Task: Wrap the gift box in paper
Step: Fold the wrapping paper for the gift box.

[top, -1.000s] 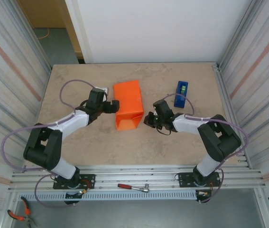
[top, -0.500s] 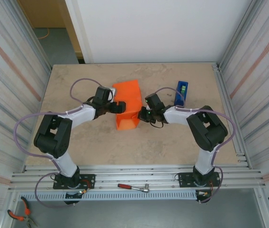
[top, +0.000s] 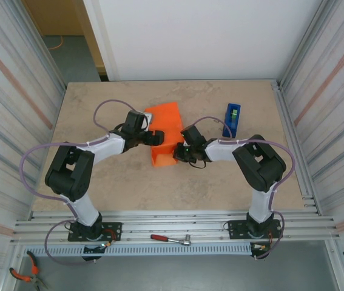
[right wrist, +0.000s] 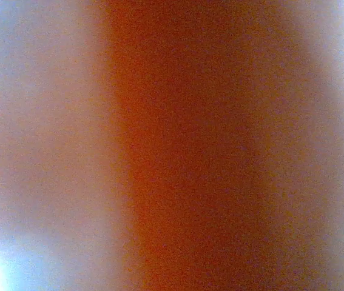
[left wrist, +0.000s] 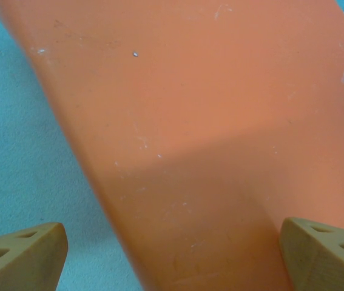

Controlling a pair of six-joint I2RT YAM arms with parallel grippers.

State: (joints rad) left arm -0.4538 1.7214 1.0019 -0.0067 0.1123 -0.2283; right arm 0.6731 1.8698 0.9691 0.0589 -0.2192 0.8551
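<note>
Orange paper point(top: 168, 121): left gripper point(top: 156, 137) spread wide astride its edge; right gripper point(top: 178, 153) closed, seemingly pressed against it.

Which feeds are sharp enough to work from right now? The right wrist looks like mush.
Top external: sharp, evenly lit, paper and both arms clear. Left wrist: in focus, specks and a crease on the paper legible above the open left claw, table tinted teal. Right wrist: wholly out of focus, a dark orange band between pale smears, blown out lower left.
</note>
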